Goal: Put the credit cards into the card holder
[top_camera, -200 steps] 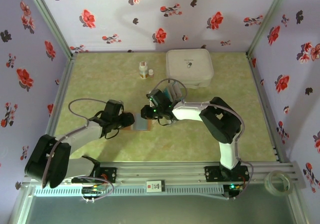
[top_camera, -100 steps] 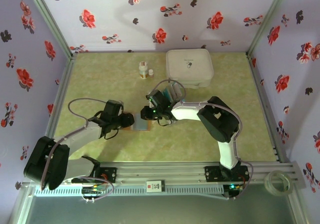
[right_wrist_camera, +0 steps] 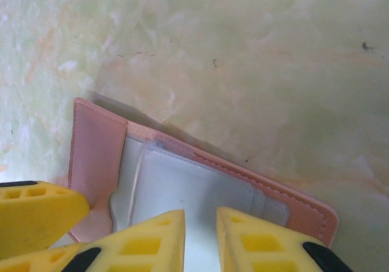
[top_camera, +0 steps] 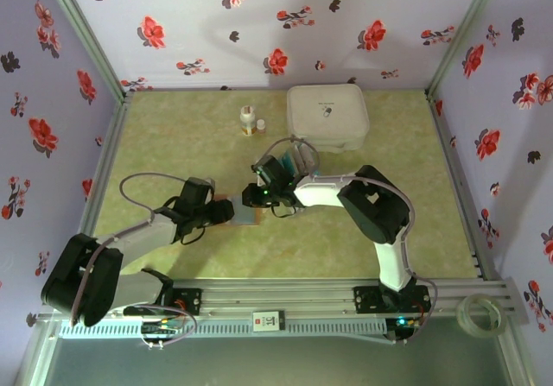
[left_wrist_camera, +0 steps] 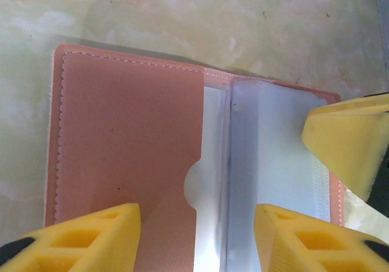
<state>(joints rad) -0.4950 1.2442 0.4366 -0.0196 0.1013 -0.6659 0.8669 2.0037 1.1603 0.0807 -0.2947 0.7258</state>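
**Card holder lies open under both pincers**

The left pincer (left_wrist_camera: 197,241) hovers with its jaws wide, one finger on each side of the fold of the card holder (left_wrist_camera: 127,144). The holder lies open and flat on the table (top_camera: 173,144), mid-table toward the near edge. The right pincer (right_wrist_camera: 200,238) stands narrow over the clear sleeve of the holder's right half; whether it grips anything I cannot tell. A white box (top_camera: 327,117) sits at the far edge.

Lab test booth: flowered walls (top_camera: 259,23) enclose a railed tabletop (top_camera: 173,136).
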